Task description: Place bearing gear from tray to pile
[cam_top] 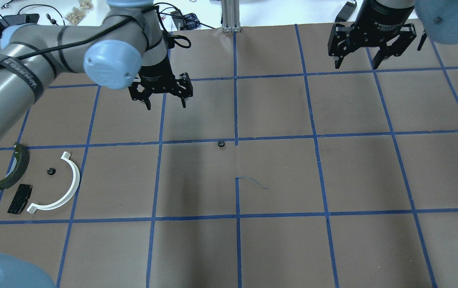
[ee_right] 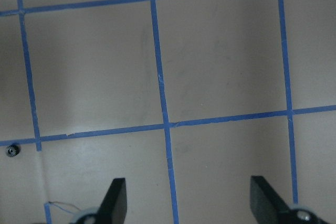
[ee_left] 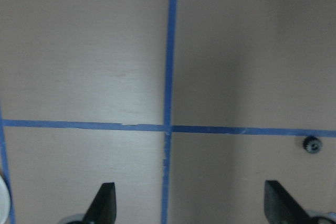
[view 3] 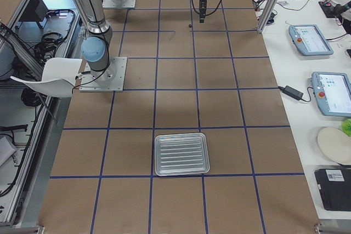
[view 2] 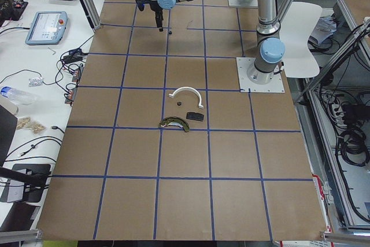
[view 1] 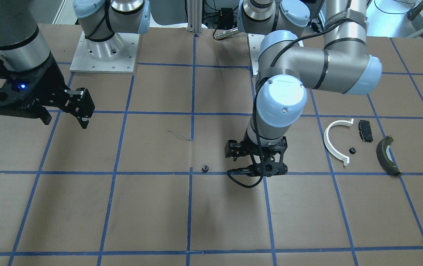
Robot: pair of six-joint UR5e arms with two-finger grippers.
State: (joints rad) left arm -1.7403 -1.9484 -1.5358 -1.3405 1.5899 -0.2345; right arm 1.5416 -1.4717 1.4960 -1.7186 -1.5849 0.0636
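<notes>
Left claw (cam_top: 165, 105) hangs released and empty over the brown-paper desk (cam_top: 277, 180). The pile of white, black and olive loose parts (cam_top: 76, 182) lies at its eight o'clock. The small black toothed bearing gear (cam_top: 221, 143) lies unheld at four o'clock, seemingly staged within reach. Right claw (cam_top: 356, 64) is spread too, held clear.

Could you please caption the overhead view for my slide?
Left tool open, empty; one gear at centre, second gear inside the pile.

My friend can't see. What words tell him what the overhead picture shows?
A small black gear lies alone beside blue tape mid-table, the left claw open near it. At the left lie a white half-ring, black pad, olive curved piece and another tiny gear; the right claw hangs open top right.
</notes>
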